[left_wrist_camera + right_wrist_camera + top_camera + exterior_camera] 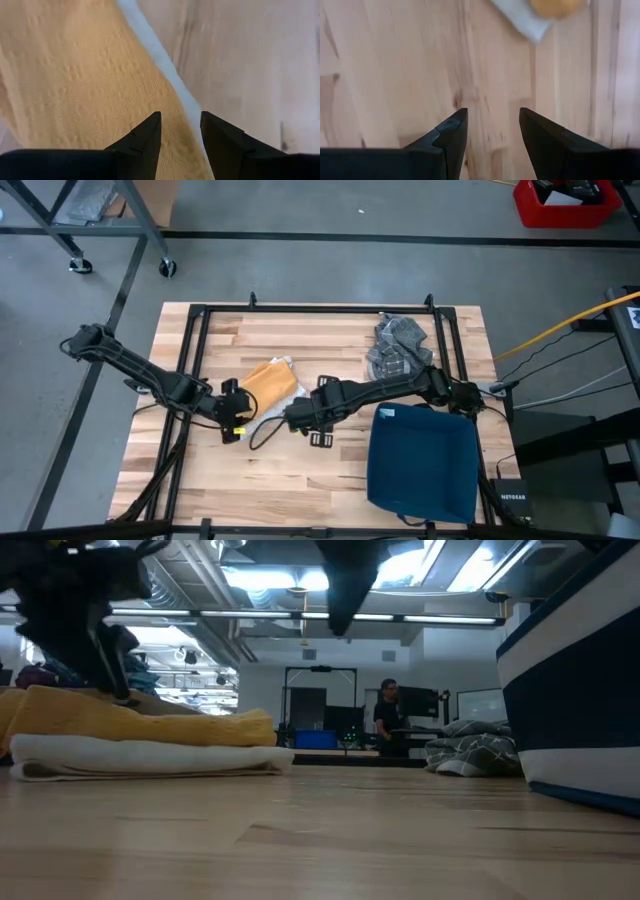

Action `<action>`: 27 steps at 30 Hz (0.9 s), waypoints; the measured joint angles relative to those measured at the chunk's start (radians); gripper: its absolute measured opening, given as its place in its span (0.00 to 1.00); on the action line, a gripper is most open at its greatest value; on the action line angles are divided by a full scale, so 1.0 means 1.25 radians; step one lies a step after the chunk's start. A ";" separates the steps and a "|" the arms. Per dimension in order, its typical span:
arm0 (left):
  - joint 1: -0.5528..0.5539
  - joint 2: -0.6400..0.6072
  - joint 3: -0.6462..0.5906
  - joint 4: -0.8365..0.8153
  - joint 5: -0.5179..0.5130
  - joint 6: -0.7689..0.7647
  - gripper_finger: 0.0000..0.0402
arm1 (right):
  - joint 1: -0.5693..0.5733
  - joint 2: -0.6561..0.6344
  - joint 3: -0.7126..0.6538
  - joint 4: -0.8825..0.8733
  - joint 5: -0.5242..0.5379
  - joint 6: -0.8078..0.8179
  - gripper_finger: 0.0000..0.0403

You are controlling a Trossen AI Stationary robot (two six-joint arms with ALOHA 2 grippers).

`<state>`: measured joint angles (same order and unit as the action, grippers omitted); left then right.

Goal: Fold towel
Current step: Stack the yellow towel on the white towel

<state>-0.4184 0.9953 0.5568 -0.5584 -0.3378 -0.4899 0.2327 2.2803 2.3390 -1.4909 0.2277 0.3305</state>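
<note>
The folded towel (270, 383) lies on the desk (300, 480) left of centre, with the left pincer (236, 420) at its near-left edge and the right pincer (318, 438) just to its right, over bare wood. A crumpled cloth (400, 345) lies toward the far right. A bin (424, 462) stands at the near right, nearer than that cloth.

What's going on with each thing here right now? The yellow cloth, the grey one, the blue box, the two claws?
Yellow towel: folded, lying flat on the table, a folded white towel showing beneath it.
Grey towel: crumpled in a heap, untouched.
Blue bin: sitting upright on the table; I cannot see inside it.
Left gripper: open, over the yellow towel's edge, holding nothing.
Right gripper: open, above bare wood, empty.
</note>
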 joint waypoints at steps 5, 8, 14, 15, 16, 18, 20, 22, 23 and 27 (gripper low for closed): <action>0.017 0.038 -0.051 0.053 -0.004 0.023 0.32 | 0.009 0.000 0.000 -0.045 0.007 0.029 0.46; 0.039 0.060 -0.086 0.094 -0.014 0.021 0.32 | 0.013 0.000 0.000 -0.044 0.018 0.030 0.46; 0.105 0.086 -0.123 0.109 -0.098 0.023 0.32 | 0.013 0.000 0.000 -0.044 0.022 0.027 0.46; 0.120 0.086 -0.126 0.107 -0.117 0.032 0.32 | 0.013 0.000 0.000 -0.044 0.023 0.027 0.46; 0.136 0.086 -0.128 0.104 -0.137 0.044 0.32 | 0.013 0.000 0.000 -0.044 0.027 0.026 0.46; 0.172 0.087 -0.131 0.099 -0.176 0.071 0.32 | 0.013 0.000 0.000 -0.044 0.028 0.026 0.46; 0.210 0.087 -0.132 0.096 -0.208 0.114 0.32 | 0.013 0.000 0.000 -0.044 0.028 0.026 0.46; 0.256 0.087 -0.132 0.096 -0.231 0.145 0.32 | 0.013 0.000 0.000 -0.044 0.028 0.026 0.46; 0.281 0.087 -0.132 0.095 -0.239 0.147 0.32 | 0.013 0.000 0.000 -0.043 0.028 0.025 0.46; 0.382 0.087 -0.132 0.098 -0.242 0.147 0.32 | 0.013 0.000 0.000 -0.043 0.028 0.025 0.46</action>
<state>0.0597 1.1042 0.3912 -0.4365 -0.6407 -0.3057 0.2485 2.2803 2.3390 -1.5453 0.2623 0.3619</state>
